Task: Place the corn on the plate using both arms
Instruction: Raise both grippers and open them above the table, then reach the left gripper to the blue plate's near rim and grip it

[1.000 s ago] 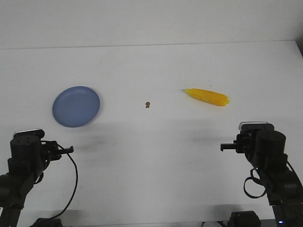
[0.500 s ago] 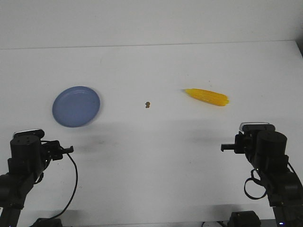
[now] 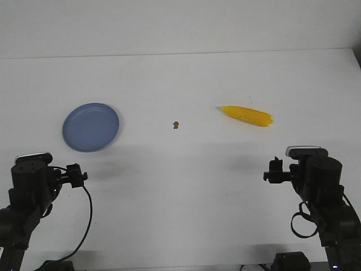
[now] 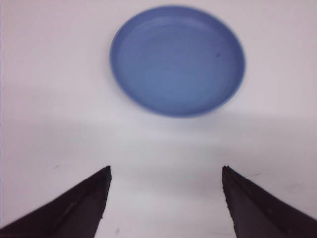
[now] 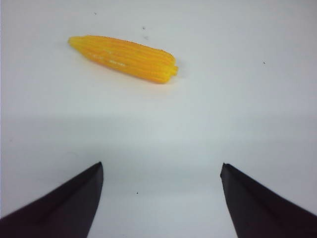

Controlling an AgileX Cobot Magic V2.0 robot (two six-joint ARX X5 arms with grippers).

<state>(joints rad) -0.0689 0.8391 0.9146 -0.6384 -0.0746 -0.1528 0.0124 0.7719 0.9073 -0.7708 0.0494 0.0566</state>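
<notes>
White bench (image 3: 186, 73) spans view. Tiny brown speck (image 3: 176, 124) lies on bench, near bench centre, alone.

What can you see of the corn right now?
The corn is a bright yellow cob with ridged kernel rows, looking like smooth plastic. It tapers to a pale tip pointing toward the table's middle. It lies flat on the white table, on the robot's right, untouched, apart from both grippers.

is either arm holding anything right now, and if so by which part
Nothing is held. Both the left gripper and the right gripper have their jaws spread with only bare table between them. The corn lies on the table, apart from the plate.
</notes>
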